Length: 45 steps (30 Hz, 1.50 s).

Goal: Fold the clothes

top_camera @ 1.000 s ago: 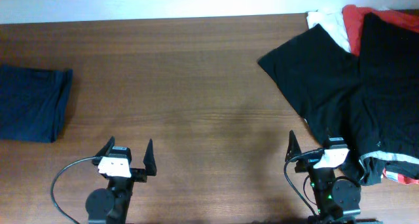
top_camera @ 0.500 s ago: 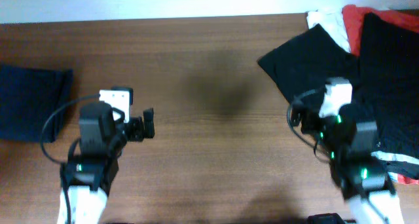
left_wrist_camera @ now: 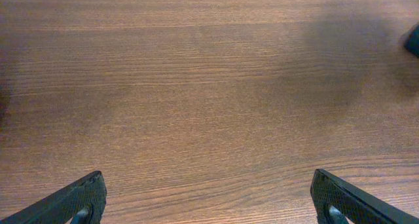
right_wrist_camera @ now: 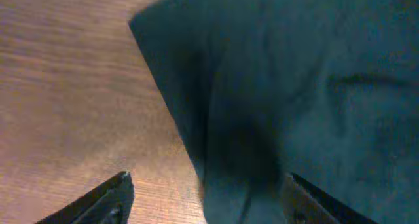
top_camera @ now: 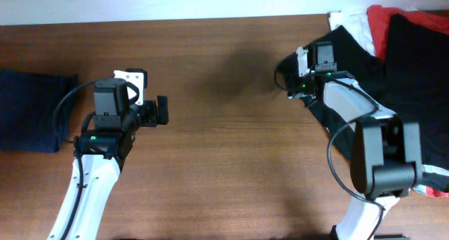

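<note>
Right fingers (right_wrist_camera: 105,198) spread over black garment (right_wrist_camera: 314,86) — left fingers (left_wrist_camera: 75,199) (spread too) over table (left_wrist_camera: 209,86).

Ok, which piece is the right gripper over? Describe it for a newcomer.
At the far right end of the table lies a heap of clothes. The black garment is the one whose pointed corner reaches furthest toward the table's middle, under the open right gripper. The white piece and the red piece lie behind it.

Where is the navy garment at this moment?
In the overhead view the navy garment lies at the far left edge of the table, left of the left gripper and far from the black garment.
</note>
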### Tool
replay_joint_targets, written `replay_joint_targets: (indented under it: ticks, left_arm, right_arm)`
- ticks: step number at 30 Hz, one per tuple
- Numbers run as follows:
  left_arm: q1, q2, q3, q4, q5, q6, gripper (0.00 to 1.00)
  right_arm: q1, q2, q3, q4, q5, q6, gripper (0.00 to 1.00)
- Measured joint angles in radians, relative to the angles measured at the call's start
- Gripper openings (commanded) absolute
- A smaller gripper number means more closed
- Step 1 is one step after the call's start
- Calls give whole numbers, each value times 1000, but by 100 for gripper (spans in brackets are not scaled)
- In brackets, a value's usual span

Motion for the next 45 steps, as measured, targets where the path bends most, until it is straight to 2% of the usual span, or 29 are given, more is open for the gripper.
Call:
replay_joint_targets:
  ticks: [3,4,5,6,12,14,19,22,23,24,25,26,27,30,32,37,39,42,45]
  left_arm:
    - [0,0,0,11,0,0,99]
    - [0,0,0,11,0,0,99]
    - [0,0,0,10,0,0,99]
    - [0,0,0,10,0,0,99]
    - [0,0,0,7,0,0,99]
    - [0,0,0,6,0,0,99]
    - [0,0,0,5,0,0,99]
    - [0,0,0,4,0,0,99]
    - [0,0,0,5,0,0,99]
    - [0,0,0,5,0,0,99]
    - [0,0,0,5,0,0,99]
    - [0,0,0,6,0,0,99]
    - [0,0,0,4,0,0,99]
    - [0,0,0,4,0,0,99]
    - [0,0,0,5,0,0,99]
    - [0,2,0,-8,15,0,99]
    - [1,2,0,-10,106,0,99]
    - [-14,16,0,-12,208,-8,99]
    - [-114,114,0,-19,254,-36,99]
  right_arm:
    - [17,59,0,58,0,-9,54]
    - [17,68,0,58,0,-12,40]
    - [19,73,0,58,-4,-11,18]
    - [20,74,1,58,-5,-11,4]
    - [14,77,60,7,18,-11,4]
    - [-2,55,175,-77,27,-11,4]
    - [-27,-92,632,-473,30,-11,4]
    - [-3,-88,650,-530,-112,0,4]
    - [19,-87,655,-515,-161,17,4]
    - [70,-85,666,-425,-236,65,4]
    - [143,-84,678,-322,-298,106,5]
    - [197,-84,682,-266,-319,124,25]
    - [309,-84,694,-211,-352,151,99]
    - [401,-84,704,-264,-291,169,99]
    - [407,-83,709,-436,-127,172,99]
    - [246,-80,716,-848,42,172,99]
    - [169,-80,716,-965,39,172,99]
    - [92,-80,716,-1079,34,172,99]
    - [17,-80,716,-1129,32,172,99]
